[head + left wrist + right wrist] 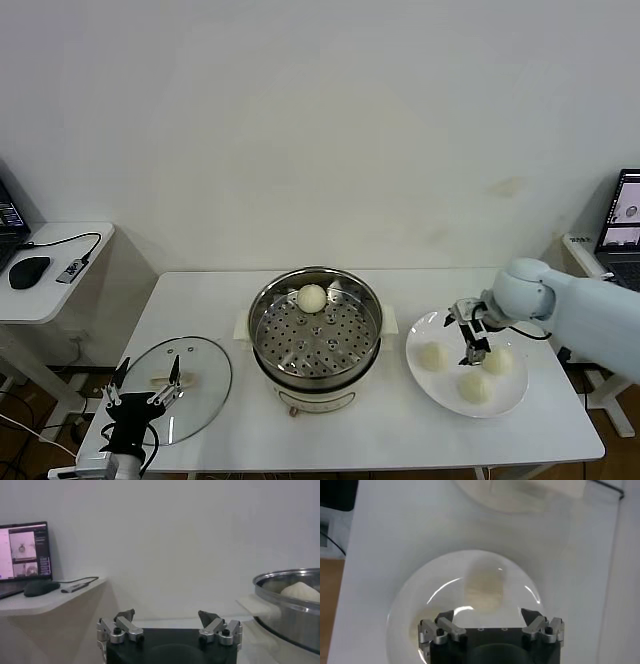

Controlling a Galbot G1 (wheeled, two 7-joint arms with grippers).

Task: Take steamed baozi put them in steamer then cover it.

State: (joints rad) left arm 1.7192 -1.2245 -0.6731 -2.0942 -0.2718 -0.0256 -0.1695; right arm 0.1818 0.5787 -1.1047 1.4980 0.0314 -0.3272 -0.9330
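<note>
left hand (148, 384) open, right hand (473, 327) open

The pot (315, 335) sits mid-table (200, 300) with one bun (312, 297) in it. The lid (180, 388) lies left; the plate (440, 385) with three buns (432, 356) lies right.

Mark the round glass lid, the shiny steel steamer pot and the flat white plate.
Round glass lid (205, 385): head view, bare glass.
Shiny steel steamer pot (262, 318): head view, left rim.
Flat white plate (420, 332): head view, bare left rim.

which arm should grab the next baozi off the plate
Right. The right pincer hangs open over the plate, among the three baozi left there. The left pincer sits open over the glass lid, across the steamer.
</note>
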